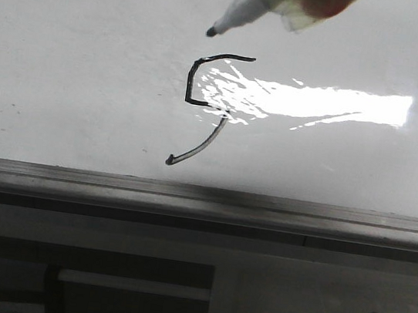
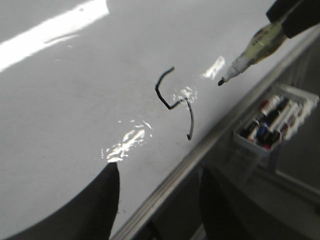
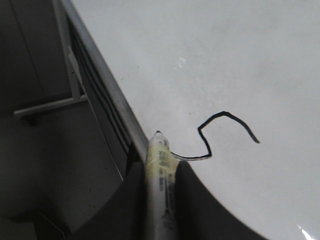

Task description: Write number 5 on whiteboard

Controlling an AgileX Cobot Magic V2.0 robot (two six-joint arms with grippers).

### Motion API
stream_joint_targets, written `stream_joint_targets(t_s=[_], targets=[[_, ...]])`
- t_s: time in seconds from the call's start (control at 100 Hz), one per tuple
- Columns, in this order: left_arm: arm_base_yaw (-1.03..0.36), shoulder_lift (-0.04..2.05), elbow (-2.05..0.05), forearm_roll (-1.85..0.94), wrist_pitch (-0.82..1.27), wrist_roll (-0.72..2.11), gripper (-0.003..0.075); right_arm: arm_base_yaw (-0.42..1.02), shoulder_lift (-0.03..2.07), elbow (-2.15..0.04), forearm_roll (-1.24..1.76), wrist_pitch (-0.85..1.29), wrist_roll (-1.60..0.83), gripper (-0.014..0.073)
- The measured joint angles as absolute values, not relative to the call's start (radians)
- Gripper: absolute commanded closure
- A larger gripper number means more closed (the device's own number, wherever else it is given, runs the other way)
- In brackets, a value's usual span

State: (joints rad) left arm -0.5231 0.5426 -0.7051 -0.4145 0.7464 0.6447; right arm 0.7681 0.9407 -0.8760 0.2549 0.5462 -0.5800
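Gripping the marker [image 3: 161, 175] between its dark fingers [image 3: 131, 200], our right pincer [image 3: 160, 200] is clenched on the barrel, with the black tip pointing out ahead of it. In the front view we are seeing that marker [image 1: 249, 6] coming in from the top edge, its tip hanging just above the top bar of the number 5 [image 1: 205, 101], and it looks to be off the surface, though we cannot be sure of the gap. Our left pincer [image 2: 157, 200] is hovering over the near part of the whiteboard [image 2: 75, 100], its two dark fingers spread and grasping nothing.

The number 5 is lying on the whiteboard [image 1: 66, 66] near the middle, beside the bright glare patch, with the grey edge rail [image 1: 203, 198] running below it. We are reading a top bar, a stem, a short lower bar and a fainter curved tail, so we are judging the figure as nearly drawn or already drawn. The tail looks pale next to the bold stem.

If we are finishing or retouching, we are wanting the tip pressed evenly and square to the board, moving slowly so the ink stays dark through the curve, and lifting straight off so no stray mark is left. Relative to our right pincer, the number 5 [image 3: 220, 135] is lying just beyond and to one side of the marker tip, near but apart. A tray of spare markers [image 2: 272, 122] is hanging beyond the rail, well apart from the figure.
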Motion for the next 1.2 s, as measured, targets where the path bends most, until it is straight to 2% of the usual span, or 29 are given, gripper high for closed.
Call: stream_joint_targets(t_s=[0.23,0.44,0.66,0.99,1.2], targets=[[-0.525,0.817,-0.922,-0.529,1.001,0.890,0.0364,0.922,0.992,-0.876,0.253,0.491,-0.684,0.0637],[-0.634,0.924,-0.997,-0.545,1.025,0.964,0.0364,1.000,1.007,-0.876,0.253,0.401,-0.691,0.0637],[-0.744,0.984,-1.004,-0.490,1.029,0.974,0.0369,1.043,1.007,-0.904,0.253,0.397,-0.693,0.0637],[-0.753,0.990,-1.004,-0.482,0.950,0.974,0.0512,1.050,1.007,-0.922,0.246,0.404,-0.693,0.0636],[-0.753,1.008,-1.004,-0.485,0.954,0.974,0.0525,1.050,1.007,-0.922,0.235,0.408,-0.693,0.0636]])
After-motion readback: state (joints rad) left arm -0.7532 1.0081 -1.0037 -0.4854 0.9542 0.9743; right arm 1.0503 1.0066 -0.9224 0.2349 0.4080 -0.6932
